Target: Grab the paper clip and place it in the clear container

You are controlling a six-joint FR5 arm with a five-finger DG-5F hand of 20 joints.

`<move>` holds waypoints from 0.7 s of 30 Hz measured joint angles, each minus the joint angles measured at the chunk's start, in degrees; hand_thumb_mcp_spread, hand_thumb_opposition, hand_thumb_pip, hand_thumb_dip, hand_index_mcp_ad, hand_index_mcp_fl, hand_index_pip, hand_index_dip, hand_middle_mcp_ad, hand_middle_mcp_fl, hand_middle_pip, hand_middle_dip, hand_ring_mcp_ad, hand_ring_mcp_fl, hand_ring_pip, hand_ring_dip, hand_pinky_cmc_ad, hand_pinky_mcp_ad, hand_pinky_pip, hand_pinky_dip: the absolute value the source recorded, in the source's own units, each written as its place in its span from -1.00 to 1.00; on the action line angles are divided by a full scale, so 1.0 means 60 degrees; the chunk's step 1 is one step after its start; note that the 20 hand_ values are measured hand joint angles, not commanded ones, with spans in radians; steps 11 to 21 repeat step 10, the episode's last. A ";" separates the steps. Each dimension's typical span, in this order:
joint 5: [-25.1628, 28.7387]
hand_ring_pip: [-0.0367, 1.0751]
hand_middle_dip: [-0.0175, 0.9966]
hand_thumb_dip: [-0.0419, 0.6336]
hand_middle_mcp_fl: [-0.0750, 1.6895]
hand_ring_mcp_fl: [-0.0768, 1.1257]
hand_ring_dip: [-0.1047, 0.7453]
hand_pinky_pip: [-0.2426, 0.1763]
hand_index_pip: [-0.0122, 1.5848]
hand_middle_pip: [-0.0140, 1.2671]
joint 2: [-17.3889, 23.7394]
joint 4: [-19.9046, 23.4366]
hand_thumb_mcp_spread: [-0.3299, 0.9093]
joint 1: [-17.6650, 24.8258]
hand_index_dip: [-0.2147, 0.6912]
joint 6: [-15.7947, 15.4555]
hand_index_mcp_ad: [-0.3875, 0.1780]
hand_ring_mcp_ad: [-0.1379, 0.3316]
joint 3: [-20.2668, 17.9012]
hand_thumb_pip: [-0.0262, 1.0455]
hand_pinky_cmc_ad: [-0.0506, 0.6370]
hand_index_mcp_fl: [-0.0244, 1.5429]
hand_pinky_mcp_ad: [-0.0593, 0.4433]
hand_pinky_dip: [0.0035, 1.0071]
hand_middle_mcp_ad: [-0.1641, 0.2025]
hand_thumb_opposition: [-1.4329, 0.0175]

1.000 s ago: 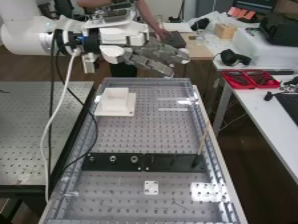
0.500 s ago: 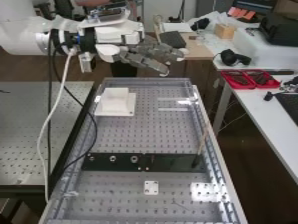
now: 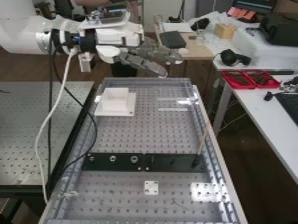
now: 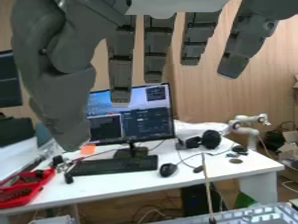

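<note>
Grey robot hand (image 3: 142, 63), loosely outstretched

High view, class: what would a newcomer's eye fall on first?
First, the dark grey hand, fingers outstretched, near the far end of the bench. Next, the white block on that bench, and the bright red trays on the white desk at the right.

in the high view, the bench (image 3: 153, 137) is seen lengthwise, slantwise from above its near end; in the wrist view, from close behind the hand (image 3: 144, 62), the desk (image 4: 199, 173) is faced almost level. desk, red tray (image 4: 13, 200) and stick (image 3: 203, 139) are shared.
</note>
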 joint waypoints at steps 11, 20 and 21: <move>0.0047 -0.76 -0.53 -0.12 -0.65 -0.79 -0.55 0.24 -0.78 -0.79 0.0119 0.0162 0.16 0.0072 -0.14 0.0017 -0.19 0.02 -0.0122 -0.01 0.19 -0.49 0.35 -0.62 -0.17 -0.11; 0.0047 -0.76 -0.53 -0.12 -0.65 -0.79 -0.55 0.24 -0.78 -0.79 0.0119 0.0162 0.16 0.0072 -0.14 0.0017 -0.19 0.02 -0.0122 -0.01 0.19 -0.49 0.35 -0.62 -0.17 -0.11; 0.0047 -0.76 -0.53 -0.12 -0.65 -0.79 -0.55 0.24 -0.78 -0.79 0.0119 0.0162 0.16 0.0072 -0.14 0.0017 -0.19 0.02 -0.0122 -0.01 0.19 -0.49 0.35 -0.62 -0.17 -0.11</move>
